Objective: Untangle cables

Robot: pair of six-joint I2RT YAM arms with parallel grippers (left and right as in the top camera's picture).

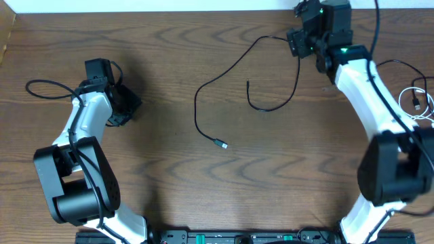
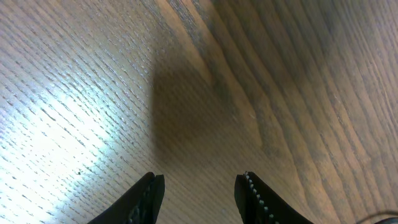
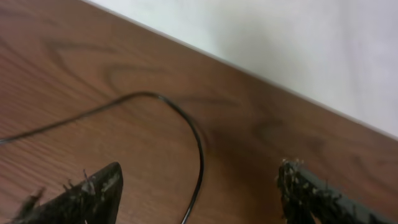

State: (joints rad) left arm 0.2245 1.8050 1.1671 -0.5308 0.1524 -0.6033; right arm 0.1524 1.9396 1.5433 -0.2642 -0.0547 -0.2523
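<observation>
Three light, limp cables lie on the table: one black cable [image 1: 196,112] bends mid-table, another lies at the far right, and the white cable [image 1: 419,100] sits bunched at the right edge. Pinching near a plug [image 1: 220,144] probably slips least. The right gripper [image 3: 199,169] straddles the mid-table black cable, jaws wide and empty. The left gripper [image 2: 200,180] hangs half-open over bare wood.

Both limbs alike: my left arm [image 1: 88,120] and right arm [image 1: 359,85] have white shell links and bulky black joint housings [image 1: 68,177]. A thick black wire [image 1: 42,85] loops off the left wrist. A small green light [image 1: 344,50] sits on the right wrist block. The left fingers [image 2: 256,200] are black with a pale toothed edge; the right fingers [image 3: 84,196] are black and bristly.
</observation>
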